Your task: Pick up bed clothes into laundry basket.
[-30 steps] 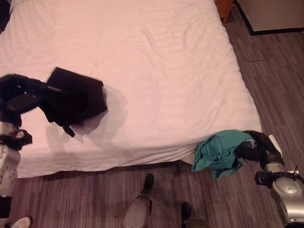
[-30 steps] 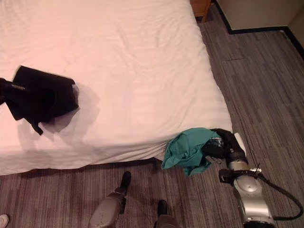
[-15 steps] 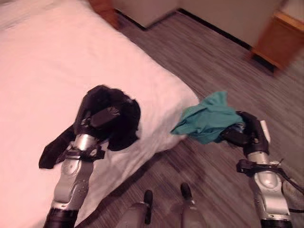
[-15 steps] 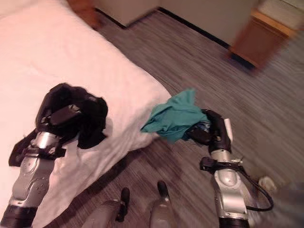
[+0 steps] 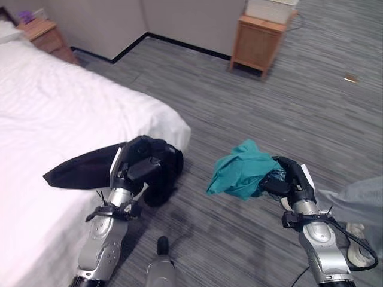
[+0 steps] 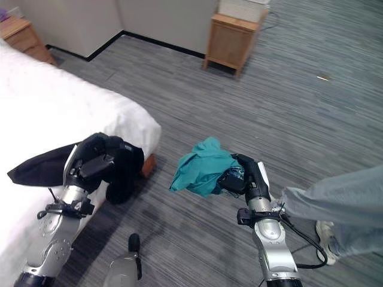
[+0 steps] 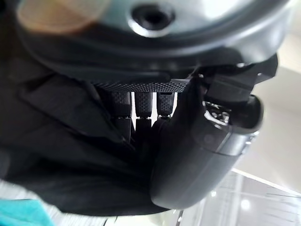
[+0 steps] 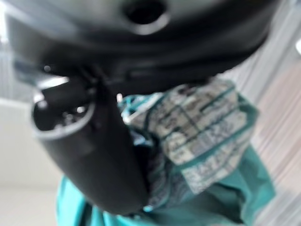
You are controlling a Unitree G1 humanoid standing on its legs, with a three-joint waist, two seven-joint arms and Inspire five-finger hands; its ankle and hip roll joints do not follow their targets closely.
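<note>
Left hand (image 5: 142, 168) comes first: its fingers (image 7: 136, 115) are curled into a black garment (image 5: 90, 167), which is bunched over the palm while a long flap trails back across the corner of the white bed (image 5: 54, 119). That grip looks chosen to lift the cloth in one bundle, though the trailing end resting on the sheet suggests it could drag or snag as the arm carries it off. Moving across, the grey carpet (image 5: 239, 89) lies open between the two arms, and a wooden nightstand (image 5: 258, 43) stands well beyond, against the wall. Next, the right hand (image 5: 288, 179) is clenched on a teal garment (image 5: 239, 174), held out in the air above the floor; the right wrist view shows a paler patterned part of the fabric pinched beside the thumb. Holding it clear of the floor keeps it from trailing. At the far right a person's leg (image 6: 335, 203) in pale trousers stands close beside the right arm, so any swing that way risks contact. A white basket can be seen on top of the nightstand, so my guess is both pieces are being carried toward it.
</note>
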